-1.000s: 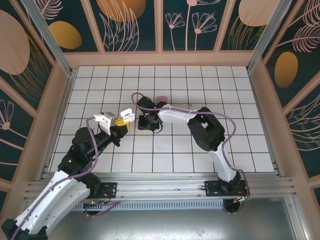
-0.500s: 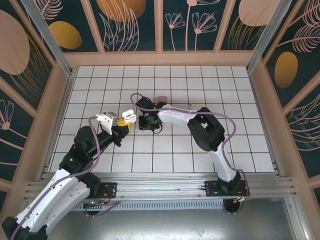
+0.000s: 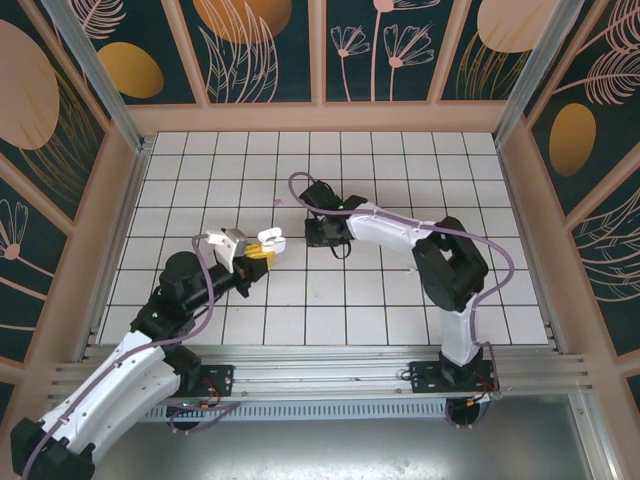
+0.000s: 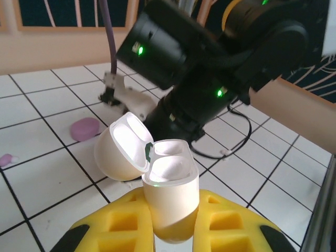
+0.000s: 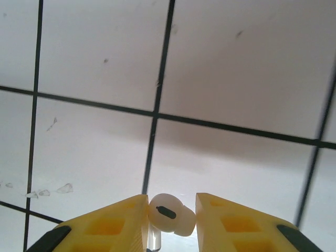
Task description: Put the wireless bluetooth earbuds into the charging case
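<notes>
The left gripper [image 4: 170,210] pinches the open-lidded charging case [image 4: 169,176]; at its three o'clock, the right gripper [image 5: 170,210] nips a white earbud [image 5: 169,215] above the tiles [image 5: 236,79].

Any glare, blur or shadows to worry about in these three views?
Left wrist: charging case interior blown out white, right arm behind it slightly soft. Right wrist: earbud sharp, dull shadow band across the tiles behind. Top external: evenly lit, sharp, no glare.

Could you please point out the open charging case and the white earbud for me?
charging case [image 4: 170,195]: left wrist view, front of its lower body.
earbud [image 5: 171,216]: right wrist view, its rounded head.
</notes>
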Controlling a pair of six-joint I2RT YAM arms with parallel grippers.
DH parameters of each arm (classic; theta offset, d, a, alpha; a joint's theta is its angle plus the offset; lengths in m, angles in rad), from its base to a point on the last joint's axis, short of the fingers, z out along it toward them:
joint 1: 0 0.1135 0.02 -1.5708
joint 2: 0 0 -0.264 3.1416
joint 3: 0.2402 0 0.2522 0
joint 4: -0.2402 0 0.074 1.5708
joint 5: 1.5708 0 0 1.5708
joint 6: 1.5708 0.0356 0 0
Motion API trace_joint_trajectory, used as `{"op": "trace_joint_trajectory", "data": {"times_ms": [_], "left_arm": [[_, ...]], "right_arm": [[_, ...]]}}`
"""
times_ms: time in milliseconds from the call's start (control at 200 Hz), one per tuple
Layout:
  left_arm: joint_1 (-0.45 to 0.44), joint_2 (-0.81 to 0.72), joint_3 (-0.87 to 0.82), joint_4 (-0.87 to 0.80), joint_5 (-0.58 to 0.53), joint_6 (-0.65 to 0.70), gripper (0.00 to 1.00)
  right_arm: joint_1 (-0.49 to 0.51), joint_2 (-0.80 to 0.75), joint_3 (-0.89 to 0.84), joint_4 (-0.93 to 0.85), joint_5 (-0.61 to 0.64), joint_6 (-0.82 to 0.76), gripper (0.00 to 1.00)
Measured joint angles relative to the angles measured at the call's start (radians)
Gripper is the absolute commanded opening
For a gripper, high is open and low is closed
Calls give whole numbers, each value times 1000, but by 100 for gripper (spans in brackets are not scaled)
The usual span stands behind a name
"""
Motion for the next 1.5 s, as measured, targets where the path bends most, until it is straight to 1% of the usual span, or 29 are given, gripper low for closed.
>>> {"op": "trace_joint_trajectory", "data": {"times_ms": [145,300,495,771,1091,1271,1501], "left_arm": [[0,27,-27,70,35,5,0],[0,75,-30,135,50,3,0],[0,132,-31,222,44,-24,0],[0,222,-43,382,18,-71,0],[0,300,-40,499,21,-91,0],[0,310,-37,543,19,-95,0],[0,317,-34,558,19,-98,0]], "right_arm": [[0,-89,-59,22,69,-27,29],[0,-225,-142,88,134,-50,29],[14,-396,-245,225,183,-85,29],[89,-589,-359,456,211,-174,28],[166,-715,-438,711,208,-280,28],[179,-721,-475,814,161,-278,28],[193,-706,-504,912,106,-265,28]]}}
